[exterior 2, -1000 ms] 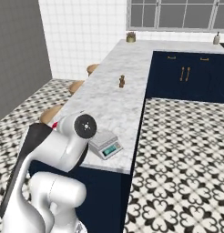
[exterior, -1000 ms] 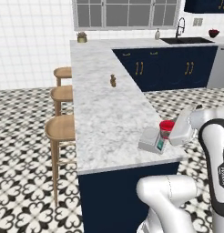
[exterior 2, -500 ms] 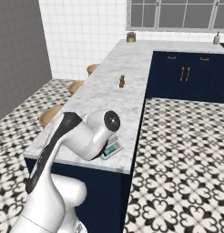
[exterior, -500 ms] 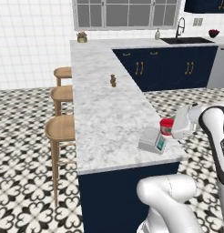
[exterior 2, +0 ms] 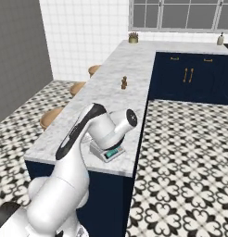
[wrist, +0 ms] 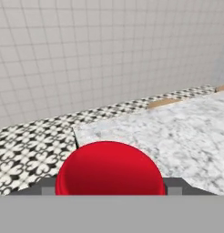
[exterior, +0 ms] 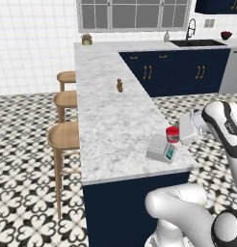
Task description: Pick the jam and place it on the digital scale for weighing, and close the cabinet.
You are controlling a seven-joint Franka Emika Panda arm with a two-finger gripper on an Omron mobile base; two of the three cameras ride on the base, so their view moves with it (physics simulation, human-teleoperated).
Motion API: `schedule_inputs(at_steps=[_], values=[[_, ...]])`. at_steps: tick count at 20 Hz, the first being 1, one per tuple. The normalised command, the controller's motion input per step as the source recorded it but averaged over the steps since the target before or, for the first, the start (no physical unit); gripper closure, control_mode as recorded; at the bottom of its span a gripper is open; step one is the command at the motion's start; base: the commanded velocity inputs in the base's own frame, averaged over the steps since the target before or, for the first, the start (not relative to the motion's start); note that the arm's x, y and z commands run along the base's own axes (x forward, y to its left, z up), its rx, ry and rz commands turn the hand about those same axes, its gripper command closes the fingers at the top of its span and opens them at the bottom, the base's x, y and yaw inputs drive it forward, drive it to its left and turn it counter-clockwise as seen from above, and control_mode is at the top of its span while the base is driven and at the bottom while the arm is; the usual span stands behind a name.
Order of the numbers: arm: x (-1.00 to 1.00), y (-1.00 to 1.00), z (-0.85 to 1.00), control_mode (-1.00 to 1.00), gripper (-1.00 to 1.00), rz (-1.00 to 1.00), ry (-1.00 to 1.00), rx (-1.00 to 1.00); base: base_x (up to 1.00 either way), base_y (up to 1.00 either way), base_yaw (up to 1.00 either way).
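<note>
Here, jam [exterior: 172, 134] upright, red lid up, above digital scale [exterior: 161, 149], fingers [wrist: 109, 189] gripping it.

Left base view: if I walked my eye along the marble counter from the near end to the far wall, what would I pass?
digital scale with the jam held over it by the gripper → small brown figure mid-counter → little potted plant at the far end.

No text can be read anywhere. The digital scale [exterior: 161, 149] has a teal display on its sloped front, but any figures on it are too small and blurred to make out from either base view.
</note>
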Motion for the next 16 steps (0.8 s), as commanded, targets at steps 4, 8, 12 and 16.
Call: schedule_inputs(at_steps=[4, 8, 12, 16], values=[[0.44, -0.15, -0.47, -1.0, 1.0, 0.0, 0.0, 0.0, 0.0, 0.0, 0.0], [0.45, -0.04, -0.42, -1.0, 1.0, 0.0, 0.0, 0.0, 0.0, 0.0, 0.0], [0.4, -0.19, -0.41, -1.0, 1.0, 0.0, 0.01, 0.0, 0.0, 0.0, 0.0], [0.29, -0.09, -0.31, -1.0, 1.0, 0.0, 0.0, 0.0, 0.0, 0.0, 0.0]])
